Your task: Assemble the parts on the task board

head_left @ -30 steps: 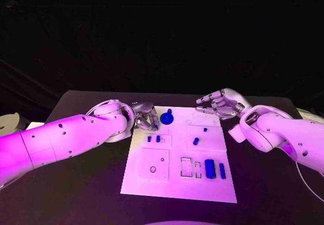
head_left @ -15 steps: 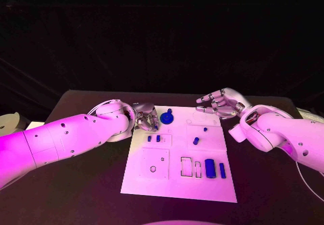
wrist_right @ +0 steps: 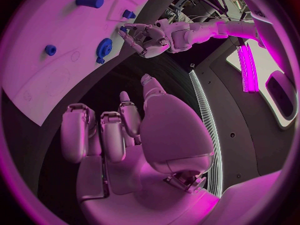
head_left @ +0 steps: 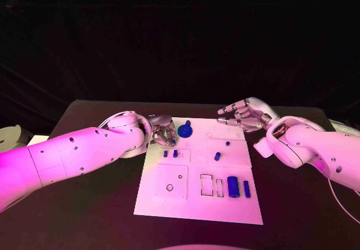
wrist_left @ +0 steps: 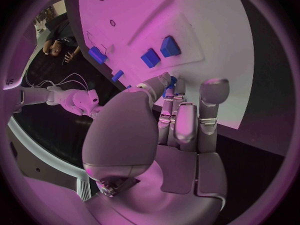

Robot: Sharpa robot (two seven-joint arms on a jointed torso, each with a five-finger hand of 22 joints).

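Left robot hand [head_left: 162, 130] sits at the board's [head_left: 188, 203] far left corner, fingers curled in, and there's a small blue part [wrist_left: 169, 85] at its fingertips, pinched I think. The blue gear [head_left: 186, 129] is just beside it on the board. Right robot hand [head_left: 245, 115] hangs over the far right corner, fingers loosely apart, holding nothing.

parts [head_left: 233, 186] on task board [head_left: 200, 208], hands flanking
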